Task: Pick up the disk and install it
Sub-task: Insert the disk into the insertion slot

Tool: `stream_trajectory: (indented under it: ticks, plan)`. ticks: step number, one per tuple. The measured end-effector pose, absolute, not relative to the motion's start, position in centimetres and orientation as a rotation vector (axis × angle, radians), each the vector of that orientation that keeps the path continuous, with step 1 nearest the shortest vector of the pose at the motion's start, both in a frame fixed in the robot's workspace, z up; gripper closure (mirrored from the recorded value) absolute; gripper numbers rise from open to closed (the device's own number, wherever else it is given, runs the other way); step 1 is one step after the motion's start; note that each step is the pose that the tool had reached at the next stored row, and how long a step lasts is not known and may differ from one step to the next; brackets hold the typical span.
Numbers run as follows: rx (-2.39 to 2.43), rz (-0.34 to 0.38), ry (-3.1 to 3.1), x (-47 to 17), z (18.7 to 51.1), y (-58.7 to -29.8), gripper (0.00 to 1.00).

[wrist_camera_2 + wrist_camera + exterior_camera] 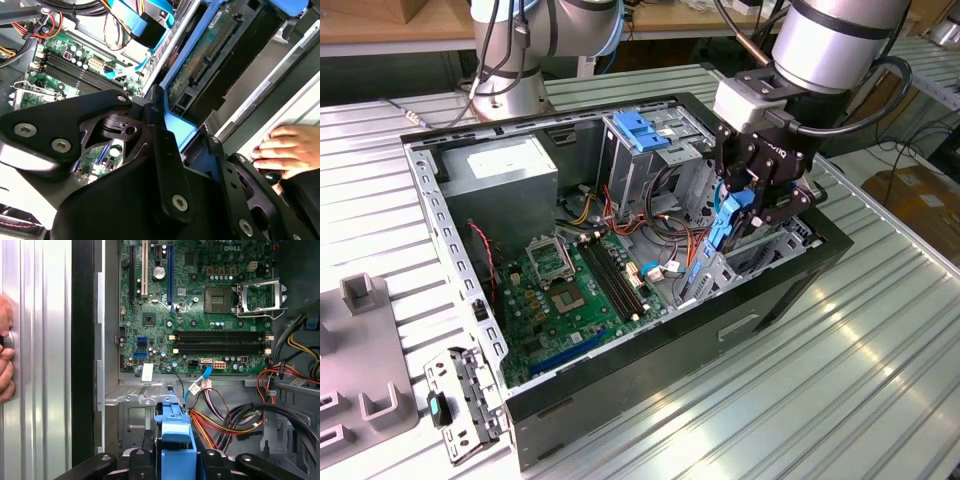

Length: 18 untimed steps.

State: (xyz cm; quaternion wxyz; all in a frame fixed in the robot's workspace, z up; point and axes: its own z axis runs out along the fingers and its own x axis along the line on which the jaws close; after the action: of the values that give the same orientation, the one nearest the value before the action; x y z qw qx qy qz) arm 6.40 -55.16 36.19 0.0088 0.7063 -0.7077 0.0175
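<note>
One arm, one drive, and the whole shot was about lining things up. The gripper (758,195) was clamped on the disk (724,228), with a black finger against each broad face. That seemed the sensible place to grab it.

The drive hung on edge and close to upright over the corner of the open PC case (450,240) at the exterior view's right. Its lower end was down at the mouth of the metal drive bay (715,275) there. My guess is it was held that way because the bay takes it from above, so the rails have to run in line with the slot. I couldn't tell whether it was seated or just entering.

The case lay on its side on the ribbed metal table (770,400), which put the motherboard (570,290) face up and left the bay open to the arm. A bundle of cables (225,420) sat just beside the bay, near enough that I'd worry about a snag.

The grey power supply box (505,170) and the blue latch (640,130) on the other cage sat well apart from the gripper.

In both wrist views a person's hand (285,150) rested on the table just outside the case wall. I'd guess it was there to steady things or hold a stop button, though I couldn't say which.
</note>
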Motion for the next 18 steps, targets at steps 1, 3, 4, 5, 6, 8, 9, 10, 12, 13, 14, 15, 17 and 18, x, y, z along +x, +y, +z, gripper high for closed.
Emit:
stream_trajectory:
  ticks: [1,3,4,5,6,8,9,10,12,13,14,15,17,18]
  plan:
    - [2.206,0.055,-2.211,6.4,36.19,-55.16,0.56]
    - [2.206,0.055,-2.211,6.39,36.19,-55.16,0.5]
    - [2.206,0.055,-2.211,6.39,36.19,-55.16,0.5]
    - [2.206,0.055,-2.211,6.39,36.19,-55.16,0.5]
    - [2.206,0.055,-2.211,6.39,36.19,-55.16,0.5]
    - [2.206,0.055,-2.211,6.39,36.19,-55.16,0.58]
    - [2.206,0.055,-2.211,6.39,36.19,-55.16,0.58]
    - [2.206,0.055,-2.211,6.39,36.19,-55.16,0.64]
    - [2.206,0.055,-2.211,6.39,36.19,-55.16,0.76]
    - [2.206,0.055,-2.211,6.39,36.19,-55.16,0.82]
    - [2.206,0.055,-2.211,6.39,36.19,-55.16,0.88]
    - [2.206,0.055,-2.211,6.39,36.19,-55.16,0.89]
    - [2.206,0.055,-2.211,6.39,36.19,-55.16,0.89]
    - [2.206,0.055,-2.211,6.39,36.19,-55.16,0.89]
